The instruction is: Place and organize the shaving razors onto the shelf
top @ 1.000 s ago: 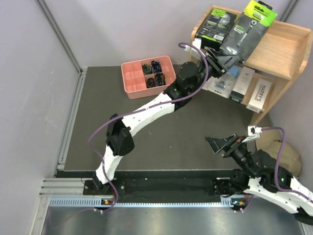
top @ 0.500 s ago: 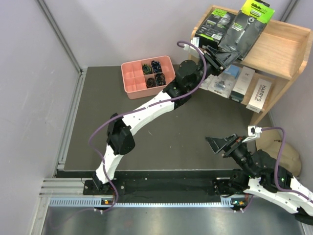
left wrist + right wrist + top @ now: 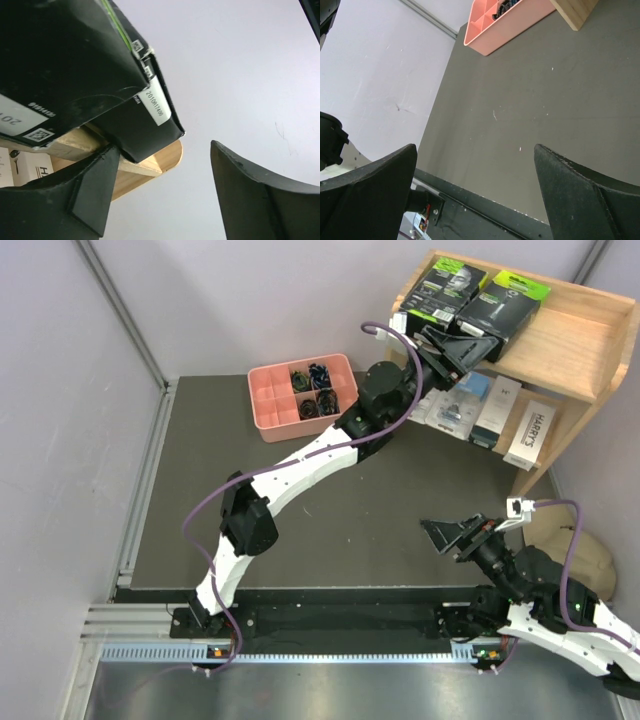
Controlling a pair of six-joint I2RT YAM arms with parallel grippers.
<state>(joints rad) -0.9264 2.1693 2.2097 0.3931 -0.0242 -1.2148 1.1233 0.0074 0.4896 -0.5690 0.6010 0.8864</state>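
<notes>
You had a wide stretch of bare dark mat (image 3: 300,510) between the two arms. Grey walls (image 3: 80,440) hemmed it on the left and behind, and the pink tray (image 3: 262,400) sat at its far side, just left of the left arm's wrist. The shelf (image 3: 590,330) filled the far right corner, its top tier closed by raised edges at the back and right.

Your left gripper (image 3: 462,346) sat at the front edge of that top tier, jaws spread wide and holding nothing. The right black box (image 3: 505,302) lay just beyond and above it, overhanging the shelf's wooden edge in the wrist view. Whether it touched a finger, you could not tell. The left black box (image 3: 445,290) lay beside it, touching. Both long axes slanted from the front edge toward the back, lime-green ends farthest from the arm.

On the lower tier lay the blister packs (image 3: 455,410) and the slim white boxes (image 3: 497,405).

Your right gripper (image 3: 452,535) hung over the mat near its base, jaws wide and empty.
</notes>
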